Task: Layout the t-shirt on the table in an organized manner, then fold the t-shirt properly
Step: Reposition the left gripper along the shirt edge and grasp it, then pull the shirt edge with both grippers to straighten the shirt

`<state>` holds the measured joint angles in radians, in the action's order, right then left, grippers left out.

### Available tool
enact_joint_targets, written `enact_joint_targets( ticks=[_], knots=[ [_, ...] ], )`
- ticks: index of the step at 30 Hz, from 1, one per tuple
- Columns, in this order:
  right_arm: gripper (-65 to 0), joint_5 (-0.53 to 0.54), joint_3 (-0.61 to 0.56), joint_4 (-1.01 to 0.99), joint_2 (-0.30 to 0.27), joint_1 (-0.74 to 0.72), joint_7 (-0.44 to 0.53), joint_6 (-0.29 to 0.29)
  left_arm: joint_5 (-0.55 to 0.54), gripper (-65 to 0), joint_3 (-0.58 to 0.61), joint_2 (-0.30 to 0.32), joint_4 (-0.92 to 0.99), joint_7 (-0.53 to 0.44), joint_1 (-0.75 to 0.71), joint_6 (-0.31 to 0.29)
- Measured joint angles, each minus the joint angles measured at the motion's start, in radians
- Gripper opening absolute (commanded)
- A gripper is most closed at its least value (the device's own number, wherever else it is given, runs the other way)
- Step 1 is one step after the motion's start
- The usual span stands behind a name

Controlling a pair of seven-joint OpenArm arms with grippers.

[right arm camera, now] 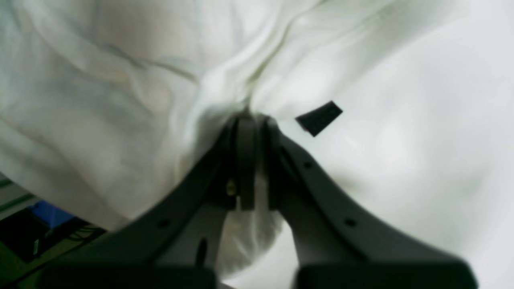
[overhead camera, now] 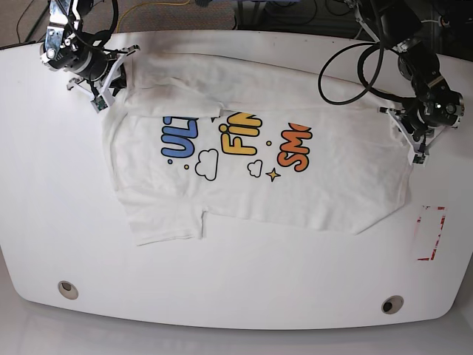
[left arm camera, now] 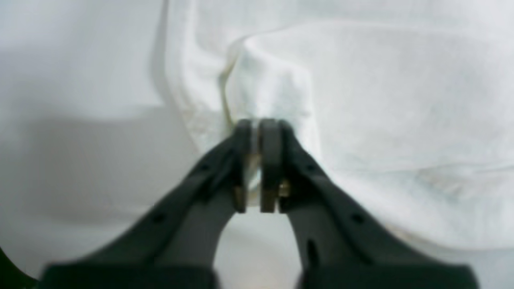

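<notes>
On the left of the base view works the right tool (overhead camera: 98, 103), near the far left corner of the counter (overhead camera: 44, 222). Its jaws are closed on a bunch of white cloth of the t-shirt (overhead camera: 244, 159), as the right wrist view shows: the fabric gathers into the tip of the right tool (right arm camera: 252, 120) and hangs in folds beyond it. A small dark tag (right arm camera: 319, 117) lies just beside the tip.

The t-shirt lies spread in the middle of the counter, between the two tools, print side up, with the blue, yellow and orange letters in a row. It is not flat yet: the part next to the right tool is folded over itself, and one sleeve points toward the near edge of the counter.

On the right of the base view is the left tool (overhead camera: 419, 151), at the other end of the shirt. In the left wrist view the left tool (left arm camera: 257, 124) is shut, pinching a ridge of the cloth edge between its pads.

I judge that the layout step is in hand, not the folding. The next move probably calls for both tools to pull apart evenly, away from each other, so the cloth becomes taut and smooth. Pulling unevenly could drag the shirt sideways.
</notes>
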<state>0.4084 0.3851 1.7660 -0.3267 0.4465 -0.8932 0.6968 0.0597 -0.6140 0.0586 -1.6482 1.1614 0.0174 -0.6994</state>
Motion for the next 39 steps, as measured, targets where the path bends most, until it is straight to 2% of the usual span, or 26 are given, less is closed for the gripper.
enact_joint_targets(
  ticks=[13, 24, 39],
  knots=[
    [-64.8, 0.000, 0.000, 0.000, 0.000, -0.001, 0.000, 0.000, -0.004, -65.0, 0.005, 0.043, -0.027, 0.001, 0.000, -0.001],
    [-64.8, 0.000, 0.000, 0.000, 0.000, -0.001, 0.000, 0.000, -0.008, -65.0, 0.002, 0.129, -0.089, -0.001, 0.047, -0.002],
    [-64.8, 0.000, -0.001, 0.000, 0.003, -0.003, 0.000, 0.000, -0.009, -64.4, 0.071, 0.231, 0.017, 0.000, 0.128, -0.001]
  ],
)
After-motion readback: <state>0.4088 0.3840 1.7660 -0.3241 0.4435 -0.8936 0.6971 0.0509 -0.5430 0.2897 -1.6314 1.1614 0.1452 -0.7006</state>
